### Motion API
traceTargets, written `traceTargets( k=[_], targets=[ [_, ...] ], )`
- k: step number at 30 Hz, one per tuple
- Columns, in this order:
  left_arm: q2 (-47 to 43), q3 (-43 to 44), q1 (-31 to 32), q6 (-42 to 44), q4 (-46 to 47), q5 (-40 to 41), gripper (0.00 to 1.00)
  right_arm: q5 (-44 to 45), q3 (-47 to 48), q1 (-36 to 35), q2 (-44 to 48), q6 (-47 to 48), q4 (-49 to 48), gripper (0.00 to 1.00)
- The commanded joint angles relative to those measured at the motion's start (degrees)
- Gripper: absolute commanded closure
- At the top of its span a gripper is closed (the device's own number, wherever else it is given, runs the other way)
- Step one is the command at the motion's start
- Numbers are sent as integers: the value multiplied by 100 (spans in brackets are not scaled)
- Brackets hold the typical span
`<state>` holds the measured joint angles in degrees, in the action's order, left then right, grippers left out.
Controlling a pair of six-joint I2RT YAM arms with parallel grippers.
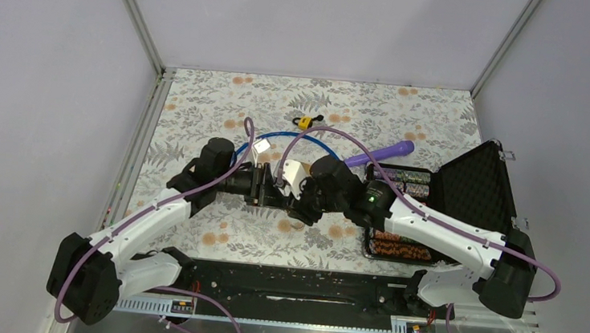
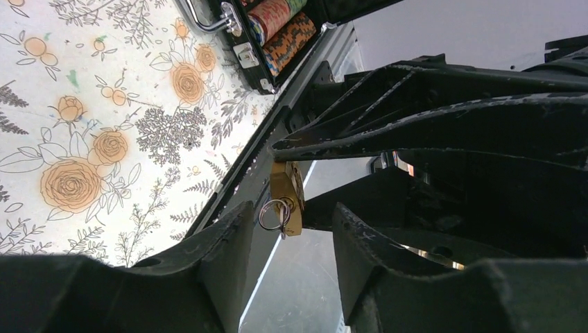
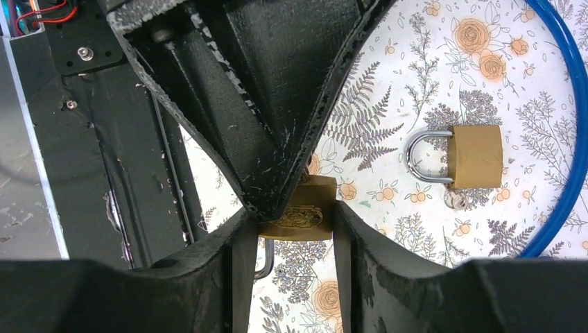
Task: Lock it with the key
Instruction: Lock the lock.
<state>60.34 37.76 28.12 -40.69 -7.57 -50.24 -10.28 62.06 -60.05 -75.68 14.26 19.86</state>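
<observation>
In the right wrist view my right gripper [image 3: 288,223] is shut on a brass padlock [image 3: 305,214], one finger on each side of its body. Part of its steel shackle [image 3: 267,262] shows below it. In the left wrist view the same padlock [image 2: 286,189] hangs from the right gripper's black fingers, with the key and its ring [image 2: 275,214] sticking out of its lower end. My left gripper [image 2: 290,220] is open, its fingertips on either side of the key and not touching it. In the top view both grippers meet mid-table: left [image 1: 267,187], right [image 1: 298,203].
A second brass padlock [image 3: 473,156] lies on the floral cloth with a key [image 3: 454,200] beside it, inside a blue cable loop [image 3: 570,139]. An open black case [image 1: 467,190] of chips stands at the right. A purple tool [image 1: 382,151] and a small yellow lock [image 1: 304,121] lie farther back.
</observation>
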Motion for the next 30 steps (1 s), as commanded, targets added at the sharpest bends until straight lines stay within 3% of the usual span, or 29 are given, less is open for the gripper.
traceTargets(
  k=[1, 4, 11, 15, 17, 20, 23, 30],
  targets=[
    [32, -7, 61, -45, 343, -376, 56, -126, 298, -59, 77, 200, -273, 59],
    [62, -22, 86, -36, 337, -447, 59, -92, 361, -61, 22, 236, -311, 59],
    [112, 21, 140, -27, 343, -492, 77, -185, 408, -64, 24, 296, -404, 59],
    [101, 35, 163, -18, 337, -511, 100, -132, 397, -64, 14, 257, -436, 58],
    [44, 46, 158, -36, 360, -380, 100, 17, 386, -65, 2, 156, -435, 54],
    [-95, 99, 144, -154, 464, -47, 100, 228, 247, -61, 79, 20, -426, 30],
    [-260, 241, 65, -181, 467, 238, 100, 431, -48, -59, 428, -90, -491, 16],
    [-426, 748, -40, -282, 410, 579, 100, 700, -784, -24, 1624, -1081, -951, 13]
  ],
)
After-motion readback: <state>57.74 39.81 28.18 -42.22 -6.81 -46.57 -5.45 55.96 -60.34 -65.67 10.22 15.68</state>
